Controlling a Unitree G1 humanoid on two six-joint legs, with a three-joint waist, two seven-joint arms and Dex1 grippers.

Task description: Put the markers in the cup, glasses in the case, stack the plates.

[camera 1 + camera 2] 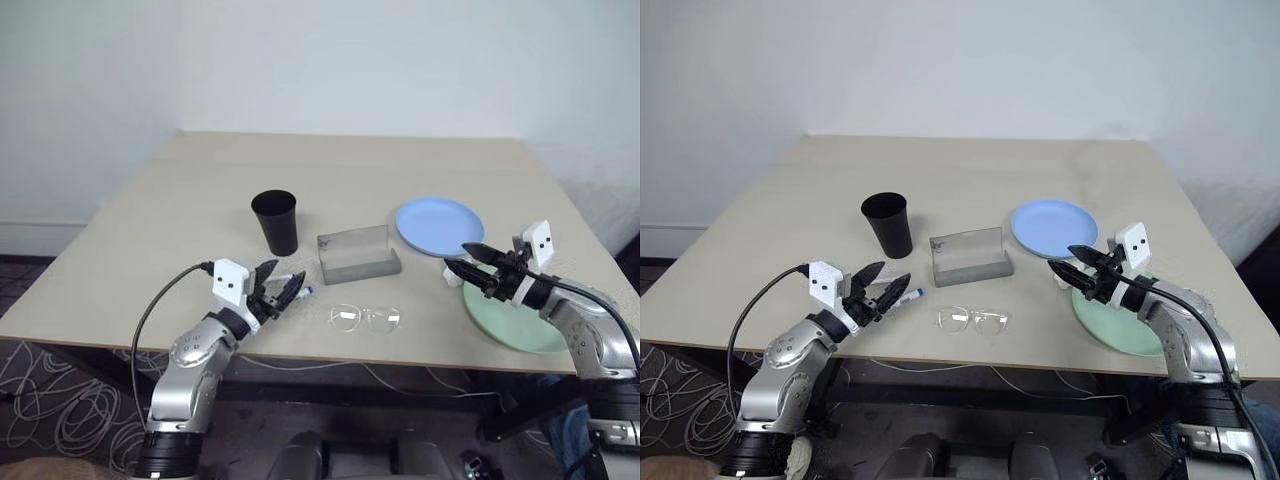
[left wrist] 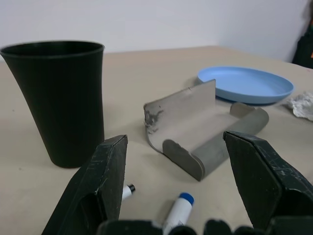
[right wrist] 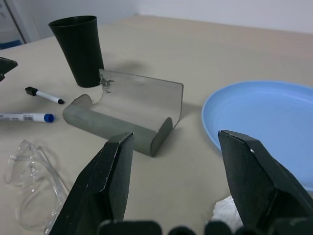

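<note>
Black fingers of the left gripper [image 1: 283, 293] spread wide over two markers [image 3: 28, 117] lying near the cup [image 1: 275, 222], ready to pick. Case [image 1: 358, 255] stands open centrally, glasses [image 1: 365, 318] before it. Right gripper [image 1: 463, 264] hovers wide, empty, between both plates [image 1: 439, 224].

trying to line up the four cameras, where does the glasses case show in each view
Left eye view: the case sits mid-table, lid open.
Right eye view: the same spot, slightly left of centre.
Left wrist view: centre right, beyond the open fingers.
Right wrist view: centre left, above the fingers.
Shared landmark: the black cup beside the case, on the side away from the blue plate.
</note>
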